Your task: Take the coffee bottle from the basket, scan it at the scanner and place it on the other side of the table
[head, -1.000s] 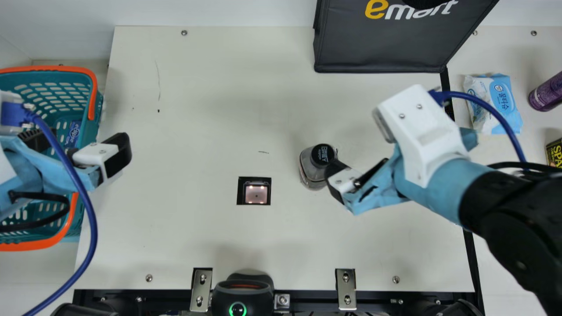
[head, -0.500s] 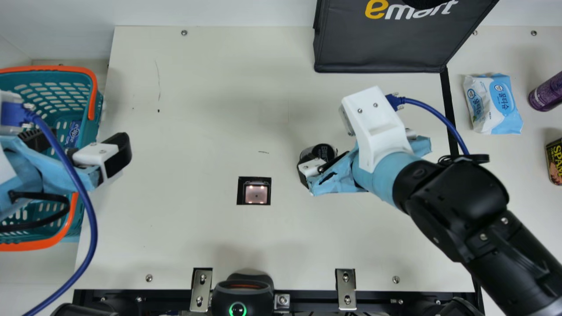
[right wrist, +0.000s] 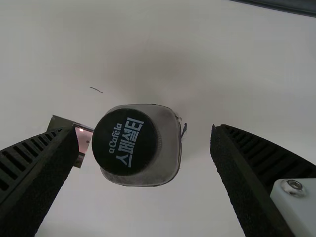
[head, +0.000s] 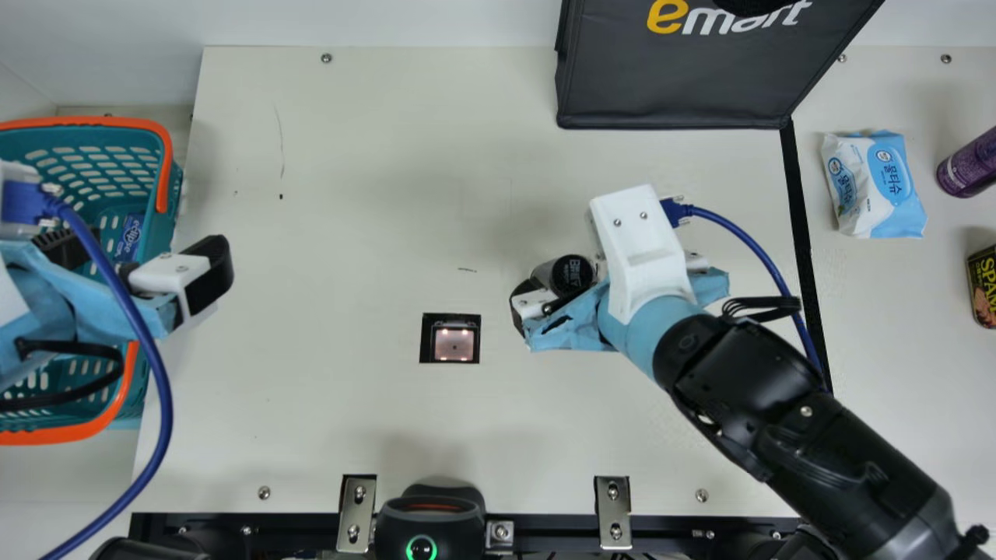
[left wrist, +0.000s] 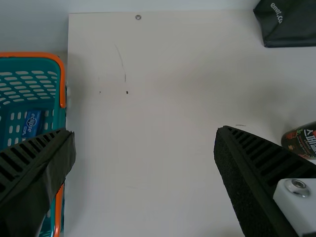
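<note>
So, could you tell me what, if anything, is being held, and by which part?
Nothing is held: the right gripper is open by the coffee bottle, and the left gripper is open too.

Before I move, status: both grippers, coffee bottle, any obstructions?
Right gripper open at coffee bottle, not gripping. Left gripper open by basket, clear of bottle. Bottle upright, right of scanner window; no loose item between them.
</note>
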